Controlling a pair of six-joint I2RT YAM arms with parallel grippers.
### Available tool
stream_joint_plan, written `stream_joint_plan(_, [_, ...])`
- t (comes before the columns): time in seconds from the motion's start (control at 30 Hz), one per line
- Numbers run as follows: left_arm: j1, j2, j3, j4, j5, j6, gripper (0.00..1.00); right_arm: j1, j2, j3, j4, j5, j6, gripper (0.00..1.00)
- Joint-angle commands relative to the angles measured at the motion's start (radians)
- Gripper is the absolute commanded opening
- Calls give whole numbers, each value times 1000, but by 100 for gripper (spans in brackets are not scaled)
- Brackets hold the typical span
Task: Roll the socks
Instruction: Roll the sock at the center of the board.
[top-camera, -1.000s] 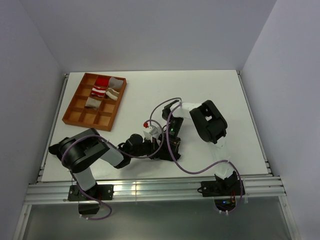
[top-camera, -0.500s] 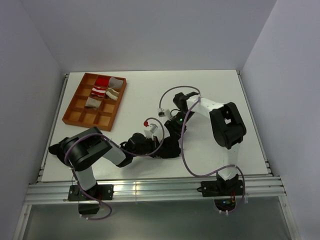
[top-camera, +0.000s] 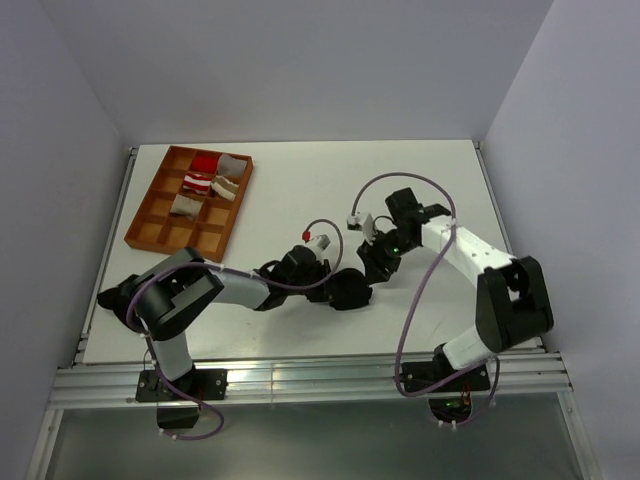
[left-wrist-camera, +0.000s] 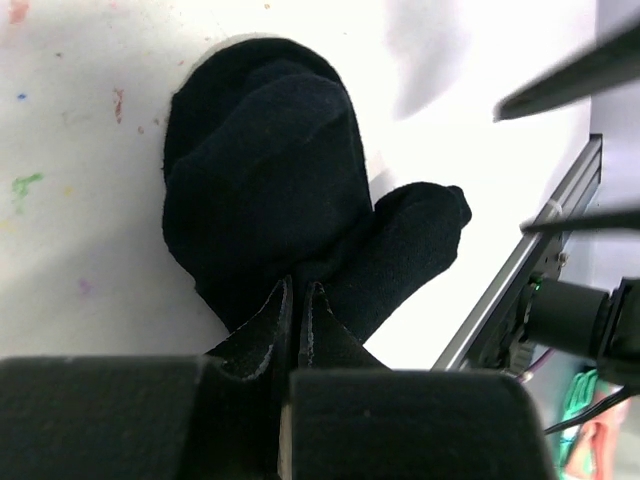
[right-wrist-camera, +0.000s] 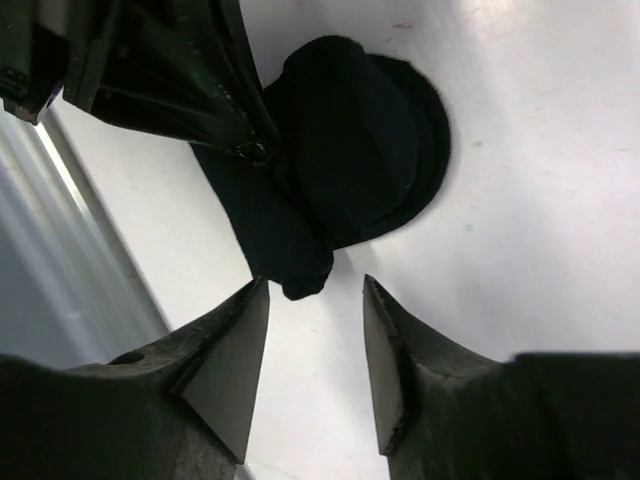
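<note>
On the counter, toward its front edge, the left jaws are pinched shut on the loose edge of the black sock, probably anchoring the partly formed roll so it cannot unwind. Further right, the right jaws stand wide and empty, with the sock's tail just beyond their tips, placed for a fresh grip.

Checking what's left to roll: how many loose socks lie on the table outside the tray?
2: the black sock, at front centre, pinched by the left claw, and another black one at the left edge, partly under the left arm. Others may be hidden.
</note>
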Motion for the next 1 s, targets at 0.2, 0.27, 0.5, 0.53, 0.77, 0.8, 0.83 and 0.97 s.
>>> stream_joint_plan(0.2, [36,81,106,-391,92,-61,0,13,-311,-235,281,66,-109,56])
stream_joint_plan(0.27, [45,87,123,-423,112,-62,0,18,-337,-274,294,54,-137,57])
stream_joint_plan(0.5, [72,127,170,-484,175,-53,0,139,-429,-377,347,109,-203,59])
stream_joint_plan(0.53, [77,130,173,-490,176,-51,1,160,-434,-385,368,135,-201,59])
stream_joint_plan(0.77, [82,145,178,-475,204,-61,0,329,-397,-439,449,254,-186,61])
stream_joint_plan(0.8, [82,145,175,-467,208,-62,0,340,-388,-439,462,265,-184,61])
stream_joint_plan(0.83, [83,147,173,-464,210,-65,0,353,-379,-440,466,273,-186,61])
stream_joint_plan(0.97, [85,150,172,-460,215,-65,0,373,-331,-439,486,317,-187,61])
